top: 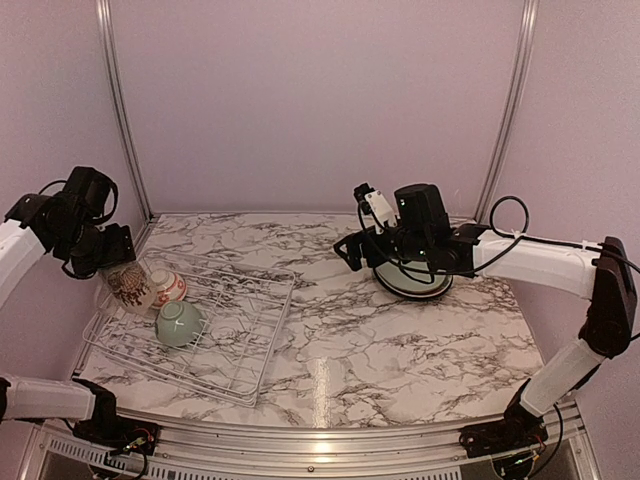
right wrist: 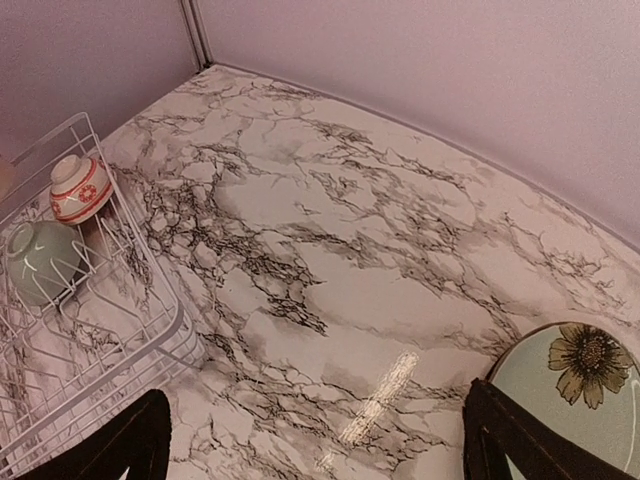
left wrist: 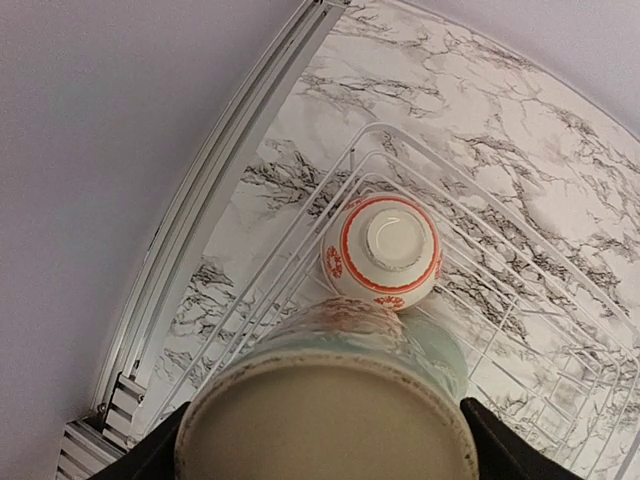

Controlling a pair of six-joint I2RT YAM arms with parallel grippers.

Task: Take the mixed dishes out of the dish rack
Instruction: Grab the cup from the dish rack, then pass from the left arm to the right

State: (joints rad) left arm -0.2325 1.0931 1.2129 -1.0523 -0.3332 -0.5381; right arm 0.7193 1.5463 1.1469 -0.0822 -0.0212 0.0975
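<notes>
The cream mug (top: 128, 287) is at the left of the top view, in the air above the dish rack (top: 272, 350). The left gripper (top: 108, 258) holds it tight. Lift it straight up, so it misses the red bowl (left wrist: 380, 250) just beside it. The right gripper (top: 350, 250) is wide and holds nothing, near the green plate (right wrist: 572, 388).

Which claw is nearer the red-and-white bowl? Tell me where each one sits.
Left. The left claw, gripping the mug, is right beside the red-and-white bowl in the dish rack. The right claw hangs open far across the table, next to the green plate.
</notes>
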